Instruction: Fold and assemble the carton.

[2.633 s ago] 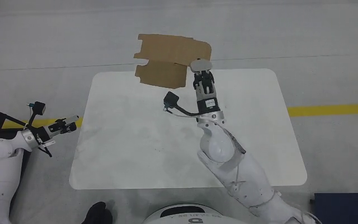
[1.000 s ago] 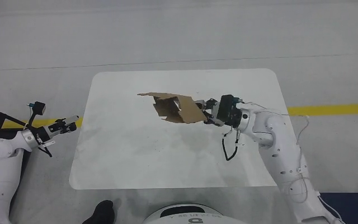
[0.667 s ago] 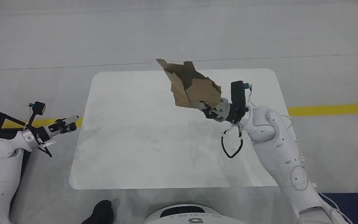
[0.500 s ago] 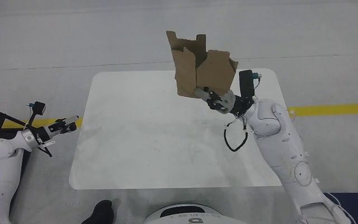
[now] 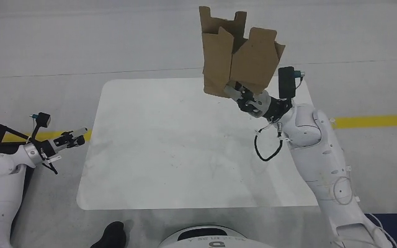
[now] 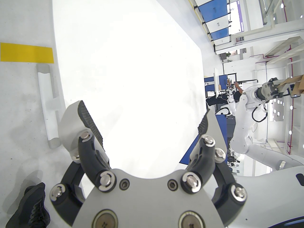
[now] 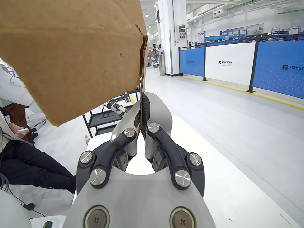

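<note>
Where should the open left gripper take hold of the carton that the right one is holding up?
Probably the carton's wall facing the left arm, near its free lower edge, coming from the table's left side. The right gripper pinches the lower edge farther along, so that wall hangs clear, thin enough for the left gripper's open fingers to straddle.

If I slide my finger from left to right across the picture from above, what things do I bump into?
left end effector → carton, held up in the air → yellow floor stripe
</note>
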You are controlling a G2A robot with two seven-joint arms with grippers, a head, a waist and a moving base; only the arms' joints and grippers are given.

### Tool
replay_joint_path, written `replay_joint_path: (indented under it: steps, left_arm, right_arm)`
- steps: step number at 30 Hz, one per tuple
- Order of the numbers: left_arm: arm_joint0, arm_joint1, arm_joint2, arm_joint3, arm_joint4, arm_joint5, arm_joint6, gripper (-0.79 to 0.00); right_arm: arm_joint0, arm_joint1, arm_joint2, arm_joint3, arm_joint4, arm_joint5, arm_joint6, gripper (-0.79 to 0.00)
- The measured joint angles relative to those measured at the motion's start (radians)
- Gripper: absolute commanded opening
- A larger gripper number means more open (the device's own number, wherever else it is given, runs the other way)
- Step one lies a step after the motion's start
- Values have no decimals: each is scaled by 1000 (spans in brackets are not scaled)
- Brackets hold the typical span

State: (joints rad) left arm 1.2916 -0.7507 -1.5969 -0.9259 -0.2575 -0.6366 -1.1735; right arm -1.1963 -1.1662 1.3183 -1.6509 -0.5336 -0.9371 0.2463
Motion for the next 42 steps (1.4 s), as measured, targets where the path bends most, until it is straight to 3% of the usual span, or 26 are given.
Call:
replay_joint_path:
  steps: [3,6,9,12,18,26,30,34,37,42]
  left_arm:
    - [0,0,0,0,0,0,0,0]
    - [0,0,0,0,0,0,0,0]
    - [0,0,0,0,0,0,0,0]
    - [0,0,0,0,0,0,0,0]
    - [0,0,0,0,0,0,0,0]
    - [4,0,-1,-7,0,4,8,0]
    - [27,3,2,-90,-62,43,-55,0]
    - [55,14,33,-273,-186,165,-177,0]
    - [62,26,48,-383,-266,239,-250,0]
    - [41,38,73,-486,-368,329,-341,0]
  right_arm:
    - [0,2,9,-13,-31,30,18,-785]
    - [-8,8,36,-69,-235,159,57,-785]
    - [-45,16,62,-155,-543,260,28,-785]
    - [-92,25,85,-214,-751,294,-20,-785]
    - [-162,37,123,-295,-986,352,-60,-785]
    - [-185,40,146,-317,-987,359,-80,-785]
    - [-187,42,132,-306,-995,339,-62,-785]
    - [-127,44,54,-223,-969,166,131,-785]
    - [-63,37,-18,-178,-901,105,268,-785]
    - [4,28,-107,-153,-832,78,382,-785]
